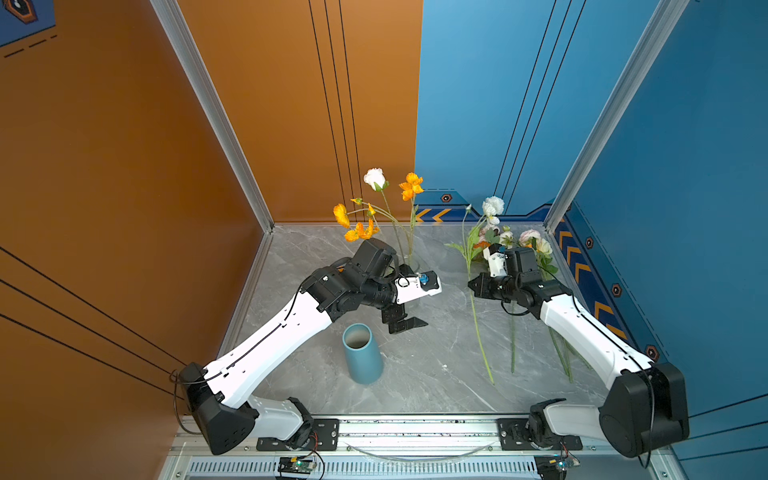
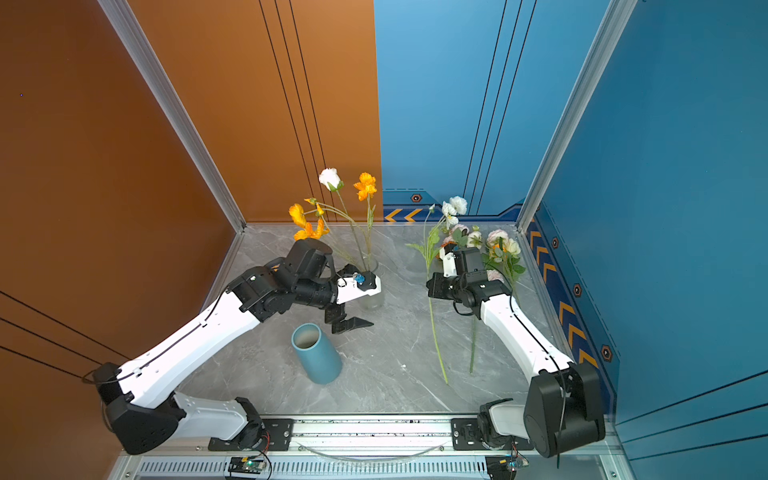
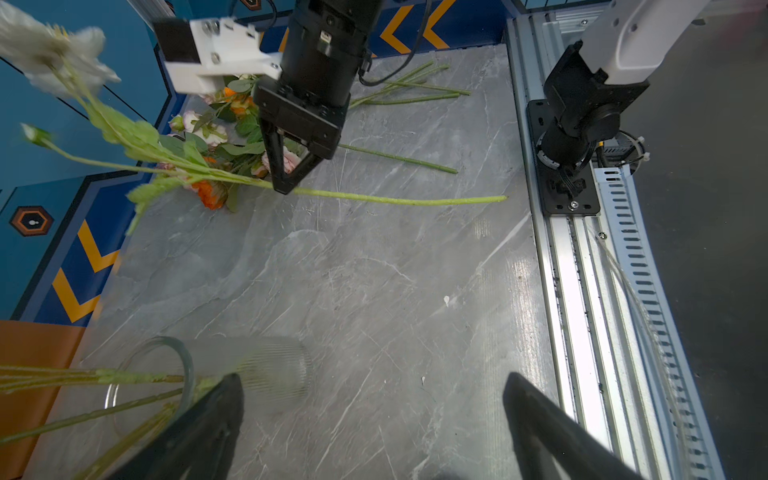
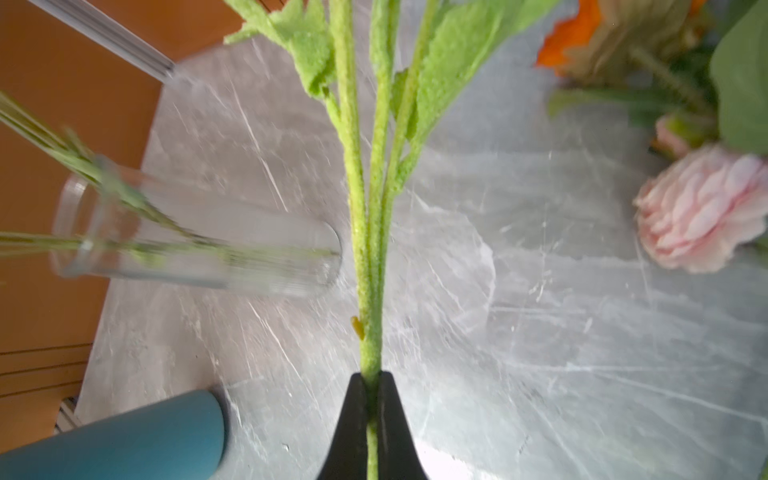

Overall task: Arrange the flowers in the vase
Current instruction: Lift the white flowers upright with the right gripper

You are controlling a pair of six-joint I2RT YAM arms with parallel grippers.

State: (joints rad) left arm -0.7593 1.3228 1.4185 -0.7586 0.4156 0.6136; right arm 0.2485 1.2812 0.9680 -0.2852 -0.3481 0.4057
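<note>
Right gripper (image 4: 372, 380): jaws clamped on one white-bloomed flower stem (image 4: 370, 249), gripped about midway along it.

Held stem, long axis: it runs from its cut end near the front rail to its blooms at the back wall, roughly level with the table (image 1: 415, 374). We cannot tell whether the cut end touches the surface.

Governing relation: the glass vase (image 4: 199, 253) stands upright to the left of the held stem, apart from it, mouth up. We judge the stem must tip cut end down and travel leftward to enter.

Left gripper (image 1: 405, 324): jaws wide apart, empty, hanging just beside the glass vase and nearer to it than the right gripper.

Count:
- Vases: two. The glass vase already carries flowers; the blue vase (image 1: 363, 357), toward the front, looks empty.
- In the glass vase: one white bloom, several orange blooms, on three or four stems.
- Loose flowers (image 1: 528, 237): a heap by the right wall, under the right arm; at least four stem ends are countable, the blooms overlap too much to count.
</note>
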